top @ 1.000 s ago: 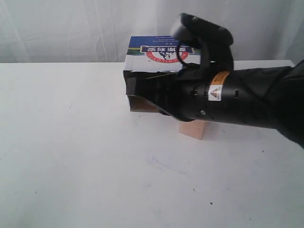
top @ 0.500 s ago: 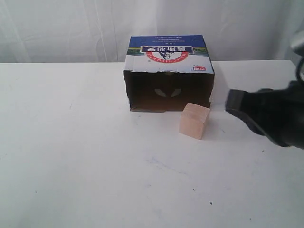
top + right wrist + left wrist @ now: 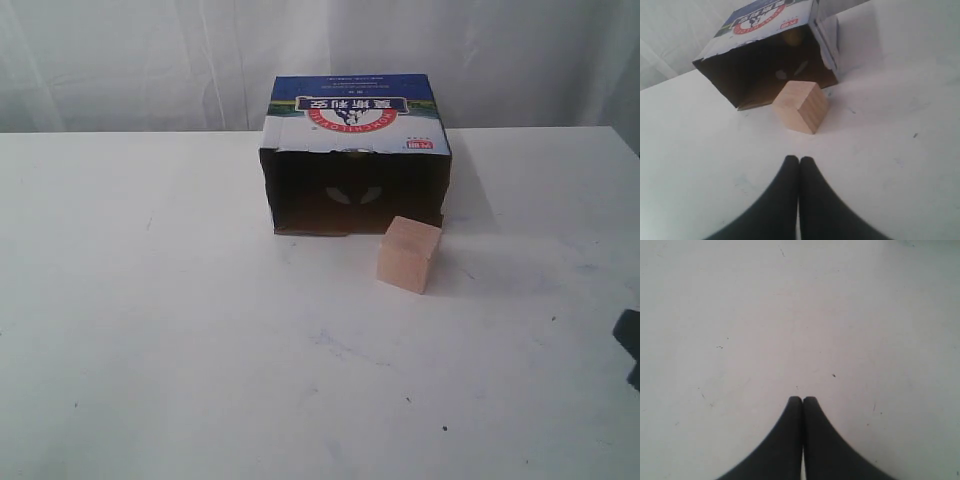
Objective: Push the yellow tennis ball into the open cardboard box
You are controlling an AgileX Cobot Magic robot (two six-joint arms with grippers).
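The open cardboard box [image 3: 355,120] lies on its side at the back of the white table, its dark mouth facing the front. Deep inside it, in the right wrist view, sits a dim yellowish round shape [image 3: 791,37] that looks like the yellow tennis ball; the exterior view does not show it clearly. My right gripper [image 3: 799,159] is shut and empty, well short of the box [image 3: 760,55] and in front of the wooden cube. Only a dark bit of the right arm [image 3: 630,345] shows at the exterior view's right edge. My left gripper [image 3: 802,398] is shut over bare table.
A pale wooden cube [image 3: 408,254] stands just in front of the box's right corner; in the right wrist view the cube [image 3: 801,105] lies between my gripper and the box mouth. The white table [image 3: 150,330] stretches to the left and front.
The right arm has pulled back from the box mouth to the right, almost out of the exterior view. The box and the cube have stayed where they were.
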